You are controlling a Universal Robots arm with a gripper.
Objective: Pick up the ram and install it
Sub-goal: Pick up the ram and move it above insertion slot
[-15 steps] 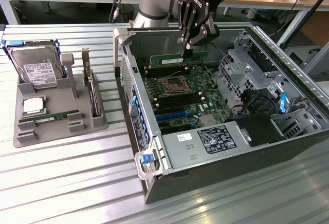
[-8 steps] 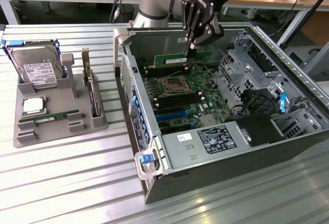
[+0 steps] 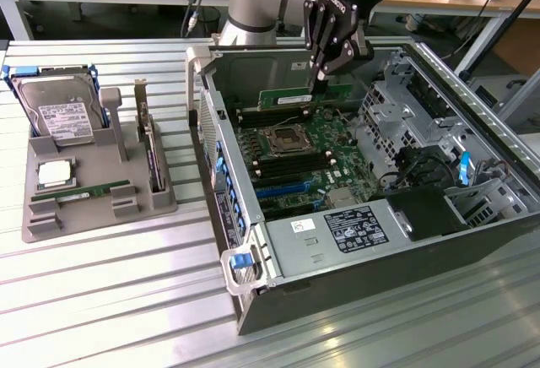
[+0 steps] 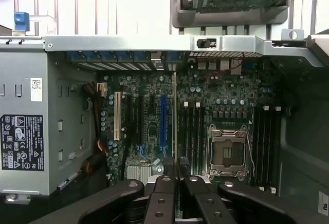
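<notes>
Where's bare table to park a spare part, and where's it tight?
Bare: the ribbed table nearer the exterior camera than the grey tray, and the narrow strip between that tray and the PC case. Crowded: the tray carries parts, and inside the case the hand grips the ram over the memory slots.

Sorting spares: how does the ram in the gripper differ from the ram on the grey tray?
The gripped ram hangs in the gripper over the motherboard, inside the case; the tray ram lies free in the grey tray outside. The gripped ram shows its labelled face; the tray ram shows a thin strip. Both are long green sticks.
</notes>
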